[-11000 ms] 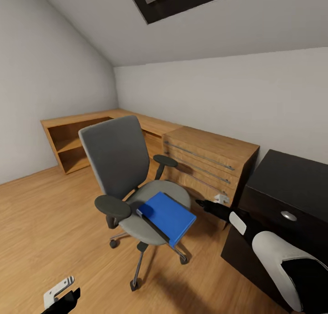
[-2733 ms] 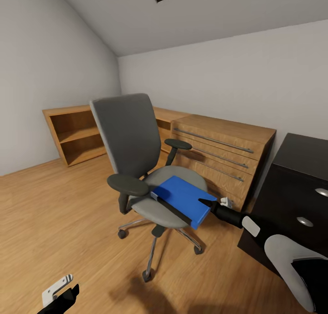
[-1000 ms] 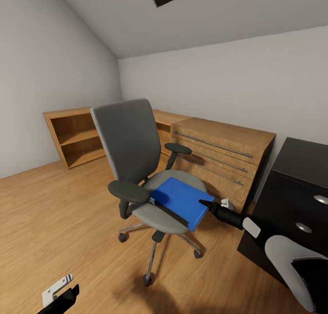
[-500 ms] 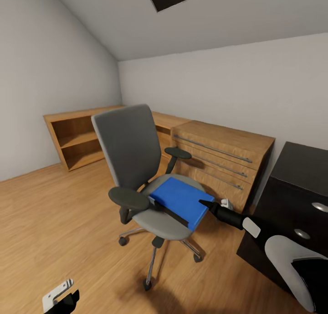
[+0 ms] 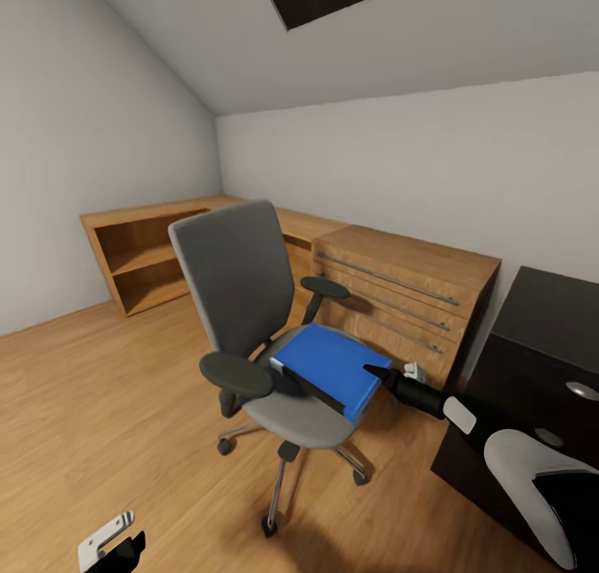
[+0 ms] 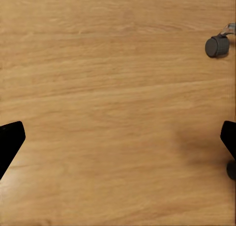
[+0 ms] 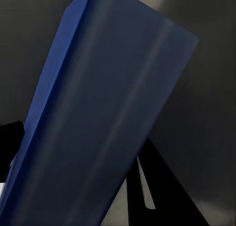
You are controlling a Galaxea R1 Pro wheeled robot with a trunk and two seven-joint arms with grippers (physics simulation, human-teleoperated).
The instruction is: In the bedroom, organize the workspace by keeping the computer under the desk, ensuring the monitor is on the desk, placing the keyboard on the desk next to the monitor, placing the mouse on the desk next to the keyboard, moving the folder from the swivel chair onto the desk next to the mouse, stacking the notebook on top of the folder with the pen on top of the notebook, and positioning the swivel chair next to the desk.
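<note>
A grey swivel chair (image 5: pixel 237 286) stands on the wooden floor in front of a wooden desk with drawers (image 5: pixel 399 278). Over the chair's seat (image 5: pixel 304 415) lies a blue folder (image 5: pixel 329 365) with a black spine, tilted, its right end raised off the seat. My right gripper (image 5: pixel 384 375) is shut on the folder's right edge; the right wrist view shows the blue cover (image 7: pixel 98 118) close up between dark fingers (image 7: pixel 10 137). My left gripper (image 6: pixel 118 142) hangs low over bare floor, open and holding nothing. Monitor, keyboard, mouse, notebook and pen are out of view.
A black cabinet (image 5: pixel 541 340) stands at the right beside my right arm. An open wooden shelf unit (image 5: pixel 141 257) runs along the left wall. One chair caster (image 6: pixel 216 45) shows near my left gripper. A sloped ceiling hangs overhead.
The camera has risen, so the whole picture shifted. The chair seat has dropped lower against the folder and right gripper, which keep their place. The left gripper is unchanged.
</note>
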